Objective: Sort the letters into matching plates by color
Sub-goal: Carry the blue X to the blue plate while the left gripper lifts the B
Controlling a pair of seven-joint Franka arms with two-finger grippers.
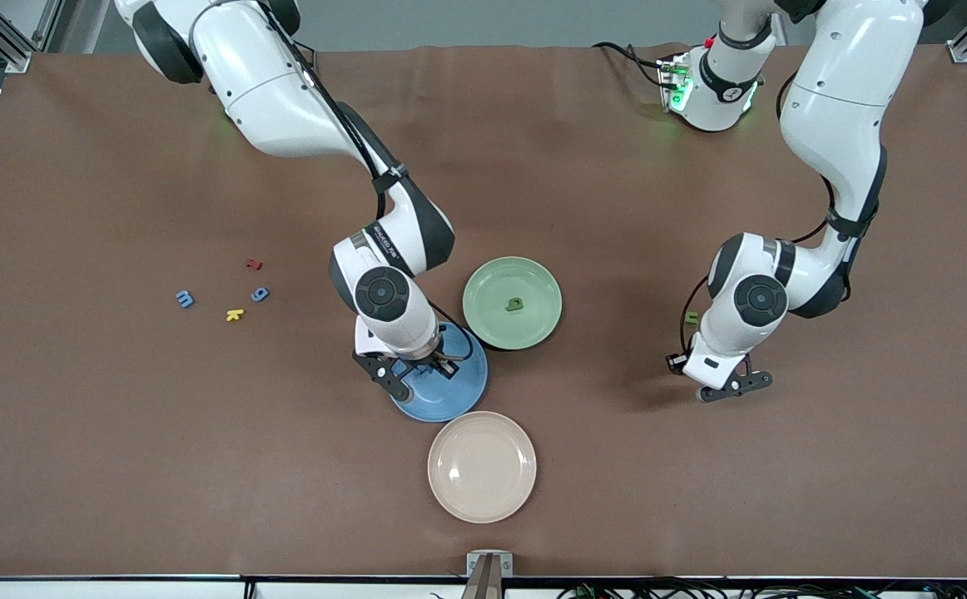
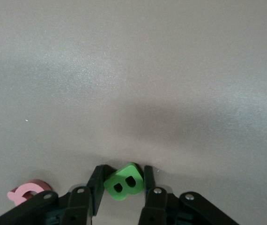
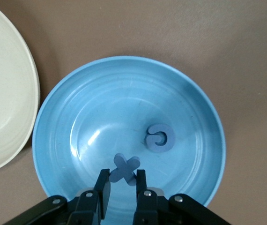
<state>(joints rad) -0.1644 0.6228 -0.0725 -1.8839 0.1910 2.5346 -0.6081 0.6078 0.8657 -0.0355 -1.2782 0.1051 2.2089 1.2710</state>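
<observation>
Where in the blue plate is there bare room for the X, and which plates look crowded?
The right end effector holds a blue X over the blue plate. One blue letter lies in its middle; the rest is bare. The green plate holds one green letter; the cream plate shows nothing. The left end effector is closing on a green B.

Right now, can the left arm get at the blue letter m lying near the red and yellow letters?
Probably not: the blue letter m lies toward the right arm's end, and the left claw is closing on a green B.

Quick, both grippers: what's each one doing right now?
Left gripper: closing on the green letter B, above the table.
Right gripper: shut on the blue letter X, over the blue plate.
</observation>
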